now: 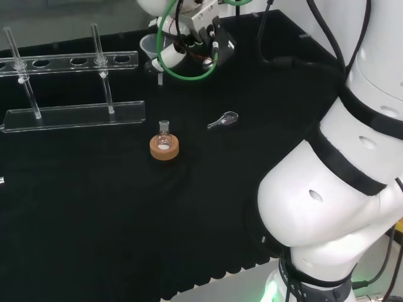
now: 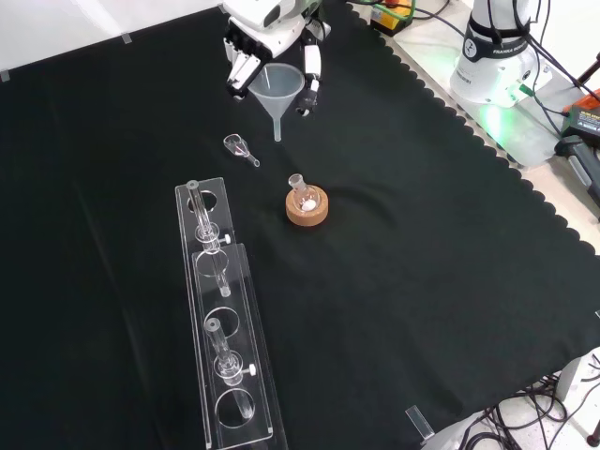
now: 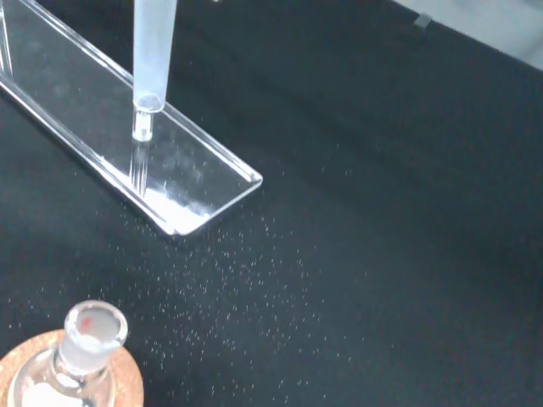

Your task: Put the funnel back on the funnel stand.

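In the head view, green cables and the wrist housing cover most of the black and white hand [image 1: 189, 39]; only part of the translucent plastic funnel [image 1: 148, 45] shows at its left. The funnel's cone is cut off in the wrist view, where only its stem [image 3: 153, 51] shows. In the front view, the hand [image 2: 272, 47] enters from the top, fingers curled round the funnel [image 2: 277, 89], holding it upright, stem down, above the black cloth [image 2: 422, 281]. The clear acrylic funnel stand [image 2: 225, 328] lies well apart, lower left. Between them sit a small clear spoon [image 2: 239, 147] and a small glass flask on a cork ring [image 2: 307, 206].
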Available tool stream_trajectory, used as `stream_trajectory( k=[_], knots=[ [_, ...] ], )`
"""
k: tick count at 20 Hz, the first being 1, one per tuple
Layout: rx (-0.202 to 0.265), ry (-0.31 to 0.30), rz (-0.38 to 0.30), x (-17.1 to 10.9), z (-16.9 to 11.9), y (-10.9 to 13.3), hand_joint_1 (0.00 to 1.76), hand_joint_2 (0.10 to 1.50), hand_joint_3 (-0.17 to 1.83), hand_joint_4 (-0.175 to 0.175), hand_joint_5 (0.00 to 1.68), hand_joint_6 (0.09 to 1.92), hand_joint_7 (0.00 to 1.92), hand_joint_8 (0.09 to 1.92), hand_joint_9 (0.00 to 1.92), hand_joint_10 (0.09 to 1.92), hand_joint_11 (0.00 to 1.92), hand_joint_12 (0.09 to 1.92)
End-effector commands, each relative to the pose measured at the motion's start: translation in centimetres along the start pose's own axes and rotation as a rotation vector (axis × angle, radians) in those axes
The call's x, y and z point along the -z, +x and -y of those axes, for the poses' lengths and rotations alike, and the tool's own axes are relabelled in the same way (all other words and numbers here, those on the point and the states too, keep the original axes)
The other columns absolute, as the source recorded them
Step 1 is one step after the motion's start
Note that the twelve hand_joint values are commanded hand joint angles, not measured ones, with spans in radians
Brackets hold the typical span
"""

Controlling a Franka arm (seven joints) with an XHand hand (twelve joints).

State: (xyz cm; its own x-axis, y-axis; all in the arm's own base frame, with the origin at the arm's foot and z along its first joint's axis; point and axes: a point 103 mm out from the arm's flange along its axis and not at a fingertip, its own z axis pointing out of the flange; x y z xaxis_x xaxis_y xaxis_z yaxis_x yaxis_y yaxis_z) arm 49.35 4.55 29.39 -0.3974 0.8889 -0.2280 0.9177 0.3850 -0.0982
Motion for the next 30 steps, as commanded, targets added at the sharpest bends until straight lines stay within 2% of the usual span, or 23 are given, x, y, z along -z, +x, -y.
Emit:
stream_trajectory(
  k=[1, 4, 8, 10, 18, 30],
  knots=[
    [-0.007, 0.001, 0.034, 1.8, -0.3, 0.4, 0.45, 0.99, 0.36, -0.175, 0.65, 1.92, 1.12, 1.86, 1.52, 1.47, 1.71, 1.27],
    [-0.015, 0.006, 0.042, 2.2, -0.8, 0.6, 0.45, 0.99, 0.36, -0.175, 0.66, 1.92, 1.12, 1.86, 1.52, 1.47, 1.71, 1.27],
    [-0.028, -0.015, 0.002, 2.5, -1.9, 0.6, 0.45, 0.99, 0.36, -0.175, 0.67, 1.92, 1.12, 1.86, 1.52, 1.47, 1.71, 1.27],
    [-0.034, -0.017, 0.004, 2.5, -2.7, 0.6, 0.45, 0.99, 0.36, -0.175, 0.67, 1.92, 1.12, 1.86, 1.52, 1.47, 1.72, 1.27],
    [0.025, -0.049, 0.023, 2.0, -7.0, -0.1, 0.45, 1.0, 0.36, -0.175, 0.68, 1.92, 1.13, 1.85, 1.52, 1.47, 1.72, 1.27],
    [0.056, -0.054, 0.026, 1.3, -13.8, -2.0, 0.46, 1.02, 0.38, -0.175, 0.7, 1.92, 1.13, 1.85, 1.52, 1.47, 1.71, 1.27]
  ],
)
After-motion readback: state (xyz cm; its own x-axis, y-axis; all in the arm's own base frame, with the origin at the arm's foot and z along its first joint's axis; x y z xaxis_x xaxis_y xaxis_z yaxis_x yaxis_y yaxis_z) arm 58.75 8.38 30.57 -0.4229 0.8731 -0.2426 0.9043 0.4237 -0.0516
